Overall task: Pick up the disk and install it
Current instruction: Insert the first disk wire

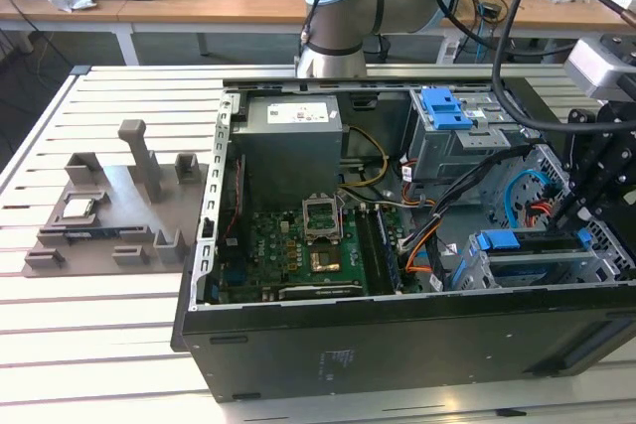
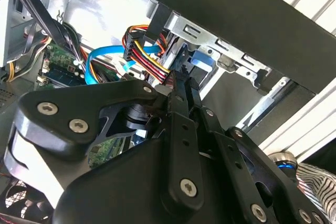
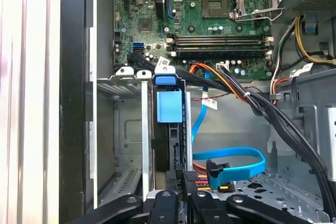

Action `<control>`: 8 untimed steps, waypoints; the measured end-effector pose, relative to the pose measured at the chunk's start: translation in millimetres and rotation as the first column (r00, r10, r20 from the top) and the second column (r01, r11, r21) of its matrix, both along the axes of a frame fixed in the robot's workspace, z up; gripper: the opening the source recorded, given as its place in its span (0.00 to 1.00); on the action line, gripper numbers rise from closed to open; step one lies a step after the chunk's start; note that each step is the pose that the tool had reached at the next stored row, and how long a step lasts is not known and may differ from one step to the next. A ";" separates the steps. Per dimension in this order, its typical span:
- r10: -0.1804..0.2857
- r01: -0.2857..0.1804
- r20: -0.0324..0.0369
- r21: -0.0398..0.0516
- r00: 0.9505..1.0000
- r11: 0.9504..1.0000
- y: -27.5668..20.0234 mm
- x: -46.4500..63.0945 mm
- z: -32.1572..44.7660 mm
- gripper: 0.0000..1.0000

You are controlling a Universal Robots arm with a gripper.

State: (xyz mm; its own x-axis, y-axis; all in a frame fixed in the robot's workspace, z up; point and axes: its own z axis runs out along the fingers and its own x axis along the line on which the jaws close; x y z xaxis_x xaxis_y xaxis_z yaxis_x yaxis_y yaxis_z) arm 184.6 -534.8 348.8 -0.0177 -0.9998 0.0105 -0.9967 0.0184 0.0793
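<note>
The disk [image 1: 517,243] sits on edge in a slot of the metal drive cage [image 1: 475,270], at the exterior view's right end of the open computer case. Its blue carrier frame [image 3: 169,106] faces the motherboard in the first wrist view, and a blue corner of the disk [image 2: 202,59] shows in the second wrist view. My gripper [image 2: 182,81] hangs over the cage's outer end, fingers together, tips right at the disk's rear edge. I cannot tell whether they touch it. My gripper [image 3: 181,195] is just behind the disk's dark body, and my gripper [image 1: 581,211] is above the cage.
A blue data cable [image 3: 231,157] and bundled power wires [image 3: 252,98] lie right beside the cage. The motherboard [image 1: 298,250] and power supply [image 1: 293,136] occupy the case. A bare blue bracket [image 1: 447,106] tops the upper bay. A grey fixture [image 1: 109,215] holding a processor chip [image 1: 79,208] stands outside the case.
</note>
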 end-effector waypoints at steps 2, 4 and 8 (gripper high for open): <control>-0.001 0.001 0.000 -0.002 1.000 1.000 -0.8 -2.1 0.0 0.16; -0.001 0.001 0.000 -0.003 1.000 1.000 -1.3 -2.2 -0.6 0.16; -0.012 0.012 0.000 -0.003 1.000 1.000 -1.5 -2.3 -2.1 0.16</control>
State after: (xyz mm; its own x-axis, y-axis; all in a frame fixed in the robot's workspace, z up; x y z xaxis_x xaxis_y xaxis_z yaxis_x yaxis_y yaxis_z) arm 182.3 -536.3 346.6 -0.0296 -0.9995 0.0139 -0.9964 0.0306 0.0789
